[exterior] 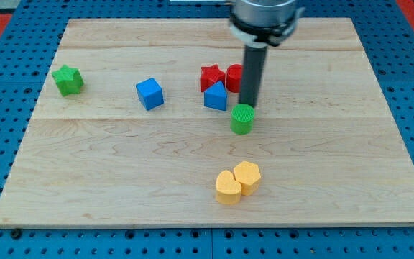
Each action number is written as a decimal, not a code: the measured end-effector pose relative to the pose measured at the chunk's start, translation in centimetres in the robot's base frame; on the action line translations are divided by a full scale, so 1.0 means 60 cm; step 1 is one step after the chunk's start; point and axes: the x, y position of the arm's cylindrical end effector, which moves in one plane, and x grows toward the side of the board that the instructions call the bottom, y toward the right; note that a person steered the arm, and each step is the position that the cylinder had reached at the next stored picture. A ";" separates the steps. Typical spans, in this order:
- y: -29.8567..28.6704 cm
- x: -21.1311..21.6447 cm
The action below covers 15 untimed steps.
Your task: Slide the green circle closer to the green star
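The green circle [242,119], a short cylinder, stands near the middle of the wooden board [85,187]. The green star [68,80] sits far off at the view's left, near the board's left edge. My tip [249,106] comes down from the arm at the view's top and rests just behind the green circle, at its upper right, touching or almost touching it.
A blue cube [149,93] lies between the green star and the circle. A blue triangle [215,96], a red star [210,76] and a red circle [234,77] cluster just left of my rod. A yellow heart [228,188] and yellow hexagon [248,176] sit toward the view's bottom.
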 end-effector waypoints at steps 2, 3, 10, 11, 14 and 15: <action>-0.048 -0.003; 0.067 -0.003; -0.172 0.108; -0.196 0.136; -0.456 -0.030; -0.455 0.060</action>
